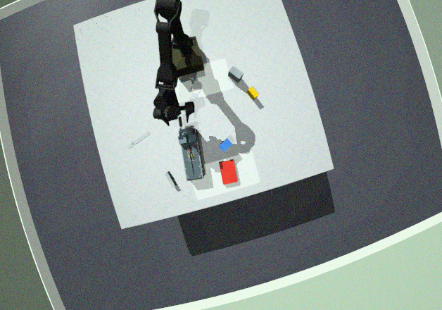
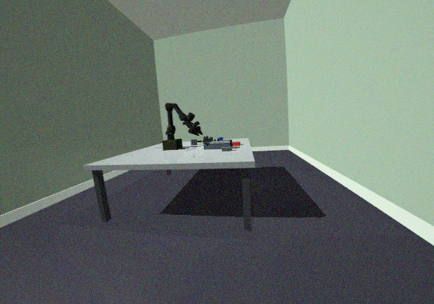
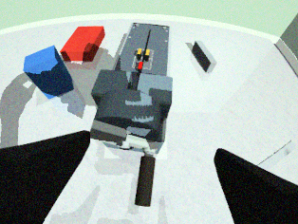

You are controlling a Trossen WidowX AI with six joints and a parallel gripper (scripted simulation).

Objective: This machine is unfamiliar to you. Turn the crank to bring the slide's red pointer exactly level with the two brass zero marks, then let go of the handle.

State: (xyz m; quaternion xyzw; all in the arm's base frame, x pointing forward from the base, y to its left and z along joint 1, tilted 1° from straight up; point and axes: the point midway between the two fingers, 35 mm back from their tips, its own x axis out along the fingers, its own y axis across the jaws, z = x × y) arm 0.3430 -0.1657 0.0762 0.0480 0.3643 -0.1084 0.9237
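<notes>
The grey machine [image 1: 194, 170] [image 2: 217, 145] [image 3: 158, 40] lies on the table with its crank end toward the arm. Its red pointer [image 1: 189, 150] [image 3: 140, 65] sits on the crank side of the two brass zero marks [image 1: 191, 155] [image 3: 147, 54], with a small gap. The crank's dark handle [image 1: 180, 121] [image 3: 145, 180] sticks out toward the arm from a pale crank arm. My gripper [image 1: 178, 120] [image 2: 201, 133] [image 3: 153, 146] is open and empty. In the wrist view the handle shows between the lines of the two fingers; how far the fingers are above it is unclear.
A red block [image 1: 228, 172] [image 2: 236, 144] [image 3: 83, 42] and a blue block [image 1: 225, 144] [image 3: 47, 71] stand on one side of the machine. A thin dark-faced block [image 1: 172, 180] [image 3: 203, 56] lies on the other. A grey block [image 1: 236, 73] and a yellow block [image 1: 253, 92] are farther off.
</notes>
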